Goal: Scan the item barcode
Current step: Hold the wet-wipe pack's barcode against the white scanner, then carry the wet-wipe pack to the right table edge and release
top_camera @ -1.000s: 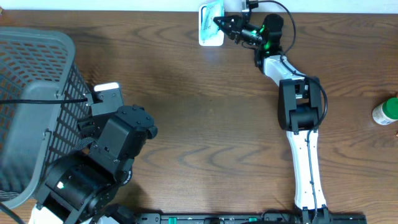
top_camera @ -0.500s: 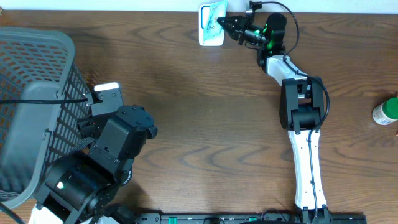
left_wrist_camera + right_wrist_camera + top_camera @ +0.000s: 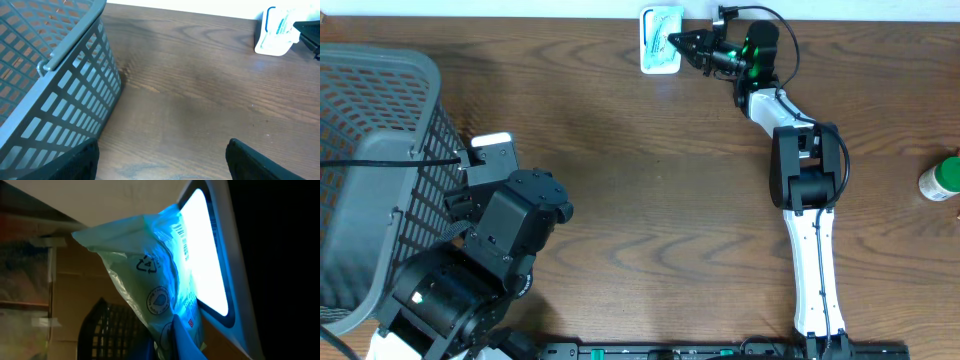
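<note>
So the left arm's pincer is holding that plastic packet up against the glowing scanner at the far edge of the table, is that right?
Not quite: it is the right pincer that holds the packet against the glowing scanner at the far edge of the table, as the overhead view shows. The left pincer is empty, beside the basket.

Dark brown wood-grain worktop (image 3: 650, 190), grey mesh basket (image 3: 375, 170) standing at its left end, white scanner (image 3: 660, 63) upright at the far edge near the middle, green-and-white bottle (image 3: 940, 180) at the right edge, well apart from both
</note>
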Controlling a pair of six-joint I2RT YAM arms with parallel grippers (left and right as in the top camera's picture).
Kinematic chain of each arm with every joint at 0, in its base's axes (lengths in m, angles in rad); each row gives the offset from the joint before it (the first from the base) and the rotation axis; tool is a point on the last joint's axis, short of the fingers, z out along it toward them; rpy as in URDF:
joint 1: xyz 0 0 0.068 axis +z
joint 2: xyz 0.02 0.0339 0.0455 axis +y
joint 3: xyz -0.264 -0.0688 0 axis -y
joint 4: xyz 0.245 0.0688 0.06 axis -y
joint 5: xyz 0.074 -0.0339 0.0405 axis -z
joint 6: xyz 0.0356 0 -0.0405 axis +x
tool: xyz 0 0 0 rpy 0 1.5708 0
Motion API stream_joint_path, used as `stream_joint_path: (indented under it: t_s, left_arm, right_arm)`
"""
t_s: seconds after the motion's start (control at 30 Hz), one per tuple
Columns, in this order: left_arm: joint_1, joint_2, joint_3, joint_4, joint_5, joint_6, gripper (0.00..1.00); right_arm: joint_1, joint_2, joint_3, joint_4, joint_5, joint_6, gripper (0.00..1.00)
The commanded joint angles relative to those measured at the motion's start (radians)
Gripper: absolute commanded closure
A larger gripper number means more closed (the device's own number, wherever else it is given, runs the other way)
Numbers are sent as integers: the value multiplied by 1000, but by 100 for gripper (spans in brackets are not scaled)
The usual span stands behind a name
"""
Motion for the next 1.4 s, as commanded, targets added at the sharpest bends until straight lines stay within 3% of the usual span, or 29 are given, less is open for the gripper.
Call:
stream_joint_path:
  t_s: [0.0, 0.27, 0.5, 0.93, 1.1, 1.2, 1.3, 1.37]
  left_arm:
    - [1, -2, 1, -3, -5, -10, 19]
    - [1, -2, 1, -3, -5, -10, 19]
    - [1, -2, 1, -3, -5, -10, 19]
    - [1, -2, 1, -3, -5, -10, 19]
    - [1, -2, 1, -3, -5, -10, 19]
    - [1, -2, 1, -3, -5, -10, 19]
    - [1, -2, 1, -3, -5, -10, 19]
    - [1, -2, 1, -3, -5, -10, 19]
  right_arm:
    - [-14, 25, 16, -6, -51, 87, 99]
    - [-29, 25, 16, -63, -78, 223, 99]
    - [-29, 25, 16, -326, -97, 168, 99]
    - [-39, -106, 16, -343, -195, 93, 98]
    - [-37, -300, 16, -497, -157, -84, 98]
    - [-37, -474, 16, -762, -22, -303, 98]
    - [-28, -682, 16, -1109, 298, -566, 98]
    - [-5, -822, 16, -1300, 640, -691, 98]
